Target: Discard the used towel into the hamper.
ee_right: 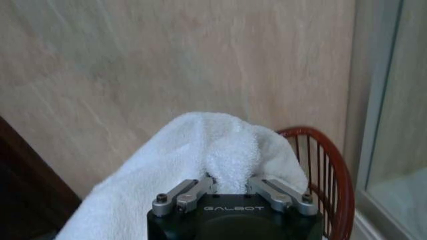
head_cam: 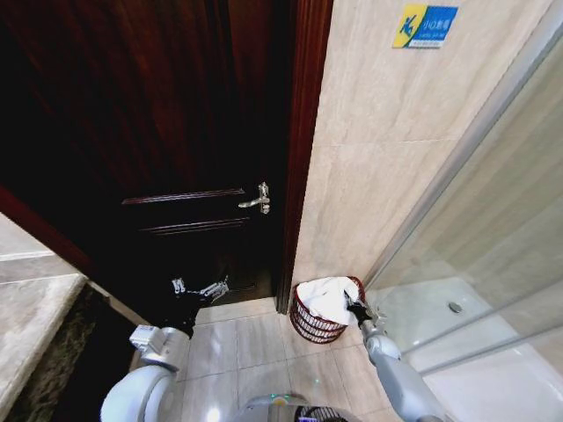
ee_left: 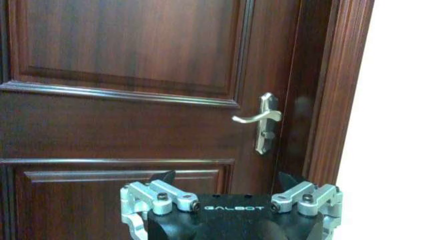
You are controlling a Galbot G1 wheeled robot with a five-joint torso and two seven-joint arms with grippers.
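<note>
Countertop (head_cam: 26, 325) of speckled stone fills the lower left of the head view, and beside it the left gripper (head_cam: 199, 288) hangs idle low in the frame, its fingers spread apart with nothing between them, facing the dark wooden door (head_cam: 176, 132). A silver door handle (head_cam: 257, 200) sits near the middle of the frame, just left of the door frame (head_cam: 303, 149). Right of that runs the beige tiled wall (head_cam: 387, 158), with a blue and yellow sign (head_cam: 425, 25) in the upper right. At the lower centre-right stands the hamper (head_cam: 310, 323) on the floor against the wall, the white towel (head_cam: 327, 297) draped across its mouth and rim. The right gripper (head_cam: 358, 309) sits at the hamper's right edge, its fingers pinched on a fold of the towel, as the right wrist view confirms (ee_right: 230, 186). Farthest right slopes the glass shower screen (head_cam: 493, 229).

The drop-off step looks to be in hand: the towel is over the hamper but not yet released. The next move calls for letting go so the cloth falls inside rather than hanging over the rim.
</note>
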